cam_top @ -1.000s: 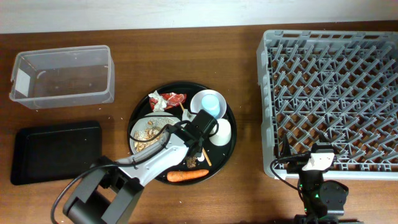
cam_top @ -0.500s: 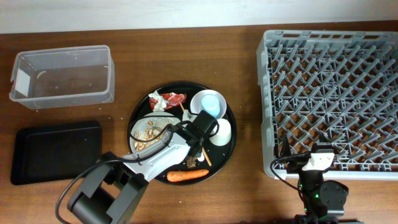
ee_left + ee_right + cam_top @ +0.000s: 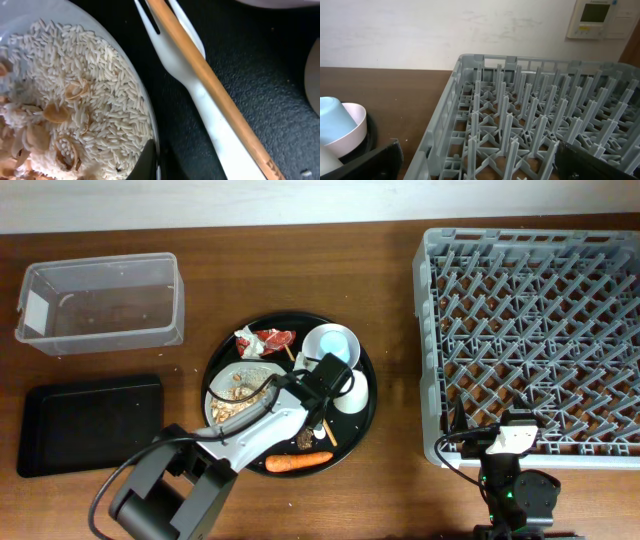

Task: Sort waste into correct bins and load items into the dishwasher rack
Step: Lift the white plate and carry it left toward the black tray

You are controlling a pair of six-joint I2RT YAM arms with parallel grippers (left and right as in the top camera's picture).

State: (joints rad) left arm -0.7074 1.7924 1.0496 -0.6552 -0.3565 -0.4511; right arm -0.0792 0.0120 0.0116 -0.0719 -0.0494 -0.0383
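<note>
rice scraps (image 3: 75,100) are seen heaped on the white plate (image 3: 225,385), which lies on the left side of the round black tray (image 3: 365,425). just right of the plate's rim a white fork (image 3: 200,105) is laid on the tray, with a chopstick (image 3: 210,85) resting along it.

the plate is judged to be taken by its right rim so that it can be lifted or tipped and the scraps emptied into a bin; the clear tub (image 3: 100,305) and the shallow black tray (image 3: 90,425) are set well apart to the left. the rim also keeps the grip off the cutlery.

the left gripper (image 3: 150,169) is closed down narrow, and the plate's rim appears to be pinched between its jaws. the right gripper (image 3: 480,170) is held wide and empty above the near left corner of the dishwasher rack (image 3: 520,100), into which nothing has been loaded.
</note>
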